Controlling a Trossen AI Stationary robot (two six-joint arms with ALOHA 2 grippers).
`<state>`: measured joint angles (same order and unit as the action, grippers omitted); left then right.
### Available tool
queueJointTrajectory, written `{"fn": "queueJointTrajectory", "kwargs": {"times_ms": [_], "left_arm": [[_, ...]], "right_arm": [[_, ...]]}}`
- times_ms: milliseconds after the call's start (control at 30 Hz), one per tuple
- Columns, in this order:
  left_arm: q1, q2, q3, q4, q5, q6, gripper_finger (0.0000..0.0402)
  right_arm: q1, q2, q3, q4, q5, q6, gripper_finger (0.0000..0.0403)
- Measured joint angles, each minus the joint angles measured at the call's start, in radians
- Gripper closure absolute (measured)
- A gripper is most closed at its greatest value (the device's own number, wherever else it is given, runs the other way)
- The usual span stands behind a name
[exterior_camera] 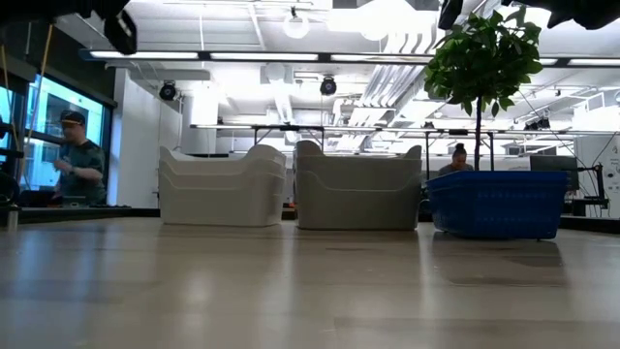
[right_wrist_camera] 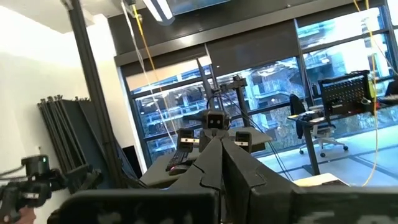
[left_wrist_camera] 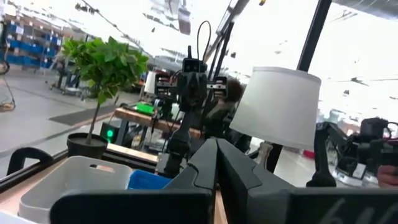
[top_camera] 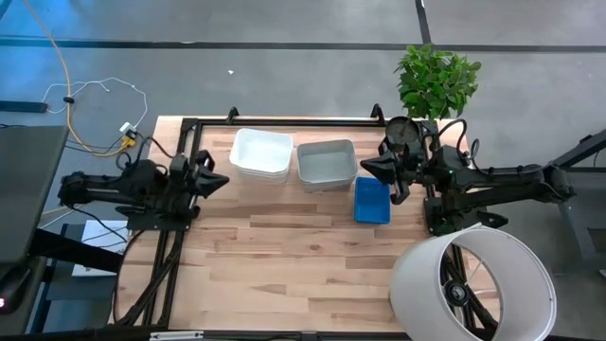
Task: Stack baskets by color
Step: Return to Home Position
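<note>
The wooden tabletop [top_camera: 284, 256] carries all the baskets in a row along its far side, as the low view sees it. A large white lampshade [top_camera: 473, 284] stands upright on its lamp over the near right corner, nearer than the right arm [top_camera: 511, 180]. A leafy plant [top_camera: 437, 80] in a dark pot stands at the far right corner, behind that arm's wrist. The white baskets [top_camera: 260, 154] sit nested in one stack at the left of the row. The grey baskets [top_camera: 327, 164] are nested just beside them, and the low view shows a narrow gap between the two stacks. The smaller blue baskets [top_camera: 371, 201] sit nested to the right of the grey stack, a little nearer, between it and the right arm. The left arm [top_camera: 133, 189] is folded at the left edge. The left jaws point at the white stack, apart from it, clenched on nothing. The right jaws point at the grey stack, near the blue stack's far end, pressed together and empty.
</note>
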<state>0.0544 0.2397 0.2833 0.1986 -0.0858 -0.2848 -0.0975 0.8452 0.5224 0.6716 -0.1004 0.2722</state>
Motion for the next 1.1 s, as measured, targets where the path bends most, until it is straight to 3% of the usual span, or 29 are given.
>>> {"fn": "queueJointTrajectory", "kwargs": {"times_ms": [300,633,733,1100], "left_arm": [[0.000,-0.239,-0.139,-0.022,-0.002,-0.027,0.0401],[0.000,-0.237,-0.272,0.016,0.111,-0.001,0.0401],[0.000,-0.235,-0.274,-0.076,0.106,0.034,0.0401],[0.000,-0.236,-0.270,-0.077,0.104,-0.007,0.0401]], "right_arm": [[0.000,0.000,0.000,-0.064,0.021,0.073,0.0403],[0.000,0.000,0.000,-0.126,0.020,0.086,0.0403],[0.003,0.000,0.000,-0.132,0.017,0.086,0.0403],[0.007,0.000,0.000,-0.174,0.022,0.088,0.0403]]}}
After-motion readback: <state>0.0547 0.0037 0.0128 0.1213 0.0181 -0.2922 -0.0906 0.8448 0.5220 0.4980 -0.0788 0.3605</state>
